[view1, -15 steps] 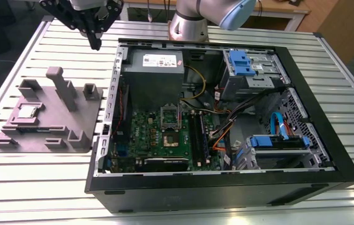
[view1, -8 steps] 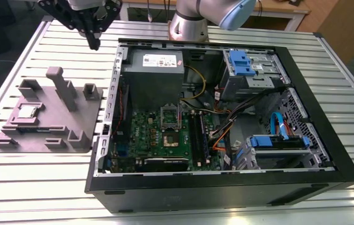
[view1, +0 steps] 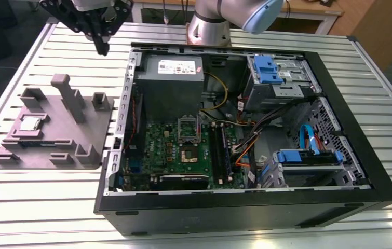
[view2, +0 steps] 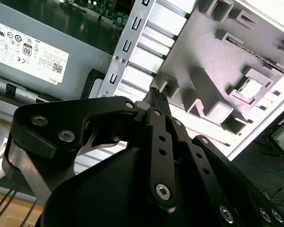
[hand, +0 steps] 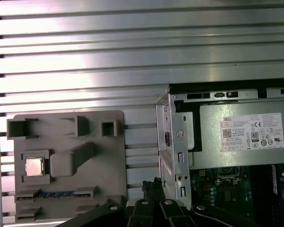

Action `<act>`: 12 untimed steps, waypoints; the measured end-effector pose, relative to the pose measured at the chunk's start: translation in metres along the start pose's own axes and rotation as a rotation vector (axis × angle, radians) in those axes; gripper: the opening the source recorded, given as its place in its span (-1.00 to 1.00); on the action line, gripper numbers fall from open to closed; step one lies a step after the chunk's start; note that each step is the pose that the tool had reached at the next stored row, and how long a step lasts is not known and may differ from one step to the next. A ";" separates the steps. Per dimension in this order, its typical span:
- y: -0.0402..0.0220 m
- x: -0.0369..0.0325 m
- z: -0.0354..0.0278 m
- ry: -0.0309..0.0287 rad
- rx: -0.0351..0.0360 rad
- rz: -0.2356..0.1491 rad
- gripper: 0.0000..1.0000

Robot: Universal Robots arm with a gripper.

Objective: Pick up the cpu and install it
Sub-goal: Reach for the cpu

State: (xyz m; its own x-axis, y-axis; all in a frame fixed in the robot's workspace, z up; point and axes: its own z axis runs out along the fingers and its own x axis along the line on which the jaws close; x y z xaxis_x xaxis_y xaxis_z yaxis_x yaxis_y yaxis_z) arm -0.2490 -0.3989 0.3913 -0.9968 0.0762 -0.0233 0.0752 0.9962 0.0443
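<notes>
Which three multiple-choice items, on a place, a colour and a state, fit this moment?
1. The cpu lies: A in the motherboard socket; B in a recess of the grey fixture; C on the bare table.
2. The drive-bay clips are: A blue; B red; C yellow.
3. The computer case is: A closed; B standing upright; C lying open-sided.
Key: B, it sits in the fixture beside the case; A, blue plastic shows; C, its green board is exposed.
</notes>
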 end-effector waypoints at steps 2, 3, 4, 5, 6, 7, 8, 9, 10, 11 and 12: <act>-0.0001 0.0009 0.0000 -0.0001 0.0000 0.000 -0.80; -0.0001 0.0013 0.0000 -0.0001 -0.0001 0.000 -0.80; -0.0001 0.0017 0.0000 0.0000 0.0000 0.000 -0.80; -0.0002 0.0022 0.0000 -0.0001 0.0000 0.000 -0.80; -0.0002 0.0026 0.0000 0.0000 0.0000 0.000 -0.80; -0.0002 0.0029 0.0000 0.0000 0.0000 0.000 -0.80; -0.0002 0.0030 -0.0001 0.0000 0.0000 0.000 -0.80; -0.0002 0.0032 -0.0001 0.0000 0.0001 0.000 -0.80; -0.0003 0.0032 -0.0001 0.0000 0.0000 0.000 -0.80; -0.0003 0.0033 -0.0001 0.0000 0.0000 0.000 -0.80; -0.0003 0.0033 -0.0001 0.0000 0.0000 0.000 -0.80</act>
State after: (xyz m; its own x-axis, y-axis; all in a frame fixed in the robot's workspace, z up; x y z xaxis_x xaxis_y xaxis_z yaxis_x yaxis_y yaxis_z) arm -0.2524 -0.3989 0.3913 -0.9968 0.0762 -0.0233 0.0752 0.9962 0.0442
